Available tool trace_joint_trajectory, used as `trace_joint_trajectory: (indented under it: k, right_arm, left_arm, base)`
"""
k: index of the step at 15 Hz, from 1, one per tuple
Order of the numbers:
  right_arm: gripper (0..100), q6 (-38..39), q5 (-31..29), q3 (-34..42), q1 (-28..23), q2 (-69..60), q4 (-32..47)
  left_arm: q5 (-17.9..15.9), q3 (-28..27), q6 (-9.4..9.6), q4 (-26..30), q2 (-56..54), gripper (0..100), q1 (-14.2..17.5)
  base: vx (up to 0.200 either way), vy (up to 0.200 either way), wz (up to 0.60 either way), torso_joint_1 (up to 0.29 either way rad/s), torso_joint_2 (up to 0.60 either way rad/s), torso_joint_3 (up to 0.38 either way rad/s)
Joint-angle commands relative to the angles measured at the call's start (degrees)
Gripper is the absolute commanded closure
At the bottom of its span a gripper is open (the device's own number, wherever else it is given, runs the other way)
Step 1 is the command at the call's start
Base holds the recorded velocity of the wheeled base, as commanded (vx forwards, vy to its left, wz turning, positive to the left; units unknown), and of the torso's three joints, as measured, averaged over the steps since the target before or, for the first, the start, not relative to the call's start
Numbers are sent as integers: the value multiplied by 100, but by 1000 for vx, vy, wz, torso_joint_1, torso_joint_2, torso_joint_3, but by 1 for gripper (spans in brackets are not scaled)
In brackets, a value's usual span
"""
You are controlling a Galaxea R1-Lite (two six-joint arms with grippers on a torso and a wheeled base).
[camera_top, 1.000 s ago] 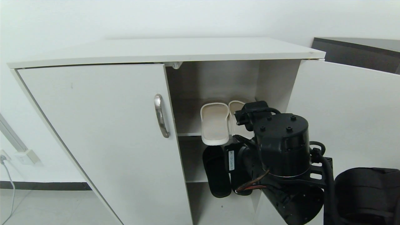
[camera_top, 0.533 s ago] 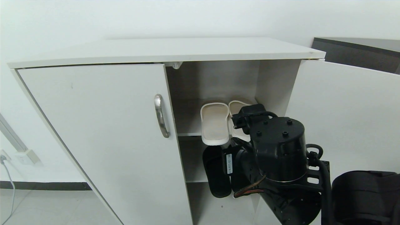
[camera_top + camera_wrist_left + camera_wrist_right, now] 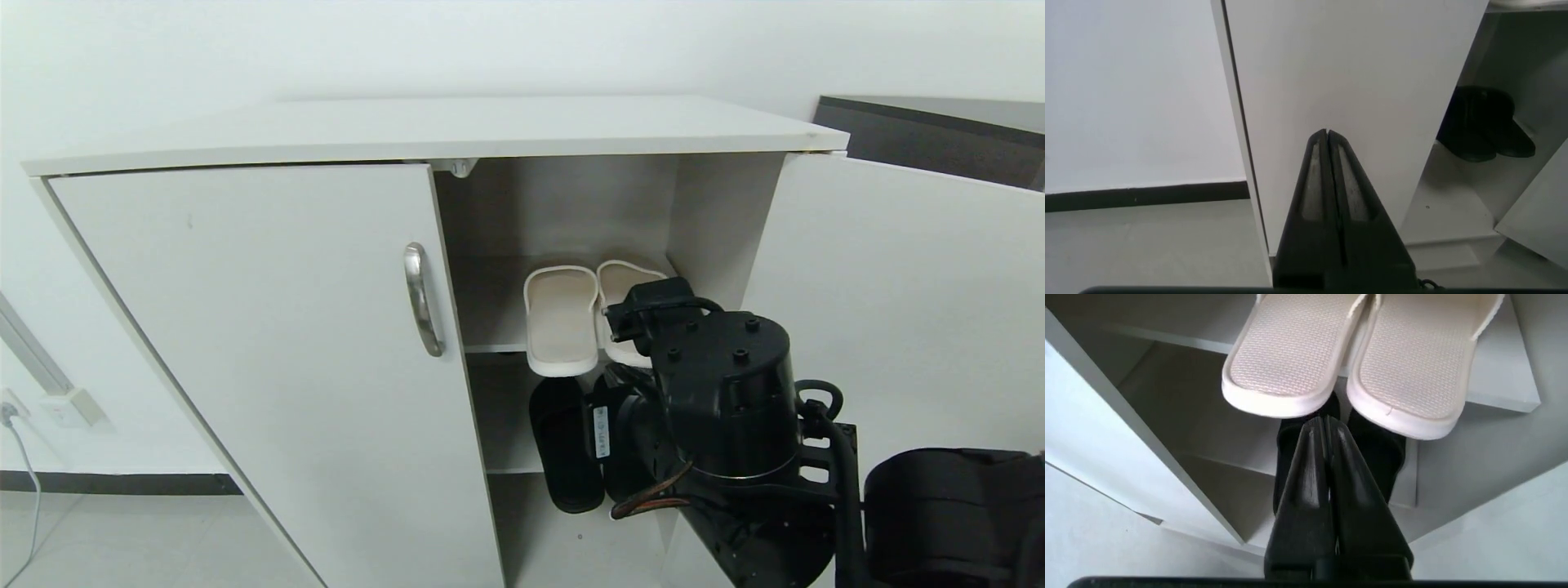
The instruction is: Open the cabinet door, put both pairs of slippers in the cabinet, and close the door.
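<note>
The white cabinet (image 3: 424, 131) has its left door (image 3: 245, 343) closed and its right door (image 3: 898, 310) swung open. A pair of white slippers (image 3: 563, 320) lies on the upper shelf, heels hanging over its front edge. Below them, a pair of black slippers (image 3: 566, 445) sits on the lower shelf. My right arm (image 3: 722, 396) hangs in front of the opening. My right gripper (image 3: 1327, 425) is shut and holds nothing, just below the white slippers (image 3: 1290, 359) and in front of the black slippers (image 3: 1382, 457). My left gripper (image 3: 1327, 135) is shut, facing the closed left door (image 3: 1355, 73).
A metal handle (image 3: 420, 300) sits on the closed left door's inner edge. The open right door stands beside my right arm. Grey floor (image 3: 1143, 245) lies to the cabinet's left, with a wall socket (image 3: 69, 408) low on the wall.
My right arm has shifted slightly left and lower in front of the opening. The slippers and doors have kept their places.
</note>
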Motion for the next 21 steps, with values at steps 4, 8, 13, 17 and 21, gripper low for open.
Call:
trace_joint_trajectory:
  k: [4,8,13,17,21]
  right_arm:
    - [100,-4,-19,6,11,25,-30]
    - [100,-12,-19,50,11,34,-100]
    - [100,-30,25,76,-6,34,-100]
    - [100,-39,43,111,-191,148,-109]
    - [100,-39,113,173,-384,236,-223]
  left_arm:
    - [1,0,-1,1,7,100,0]
    - [1,0,-10,1,7,100,0]
    - [1,0,-1,1,7,100,0]
    - [27,0,-10,-7,7,100,0]
    - [18,0,-10,-7,7,100,0]
  base:
    - [-200,0,0,0,1,0]
    - [-200,0,0,5,2,0]
    - [-200,0,0,3,3,1]
    - [-150,0,0,-1,3,2]
    - [0,0,0,0,0,0]
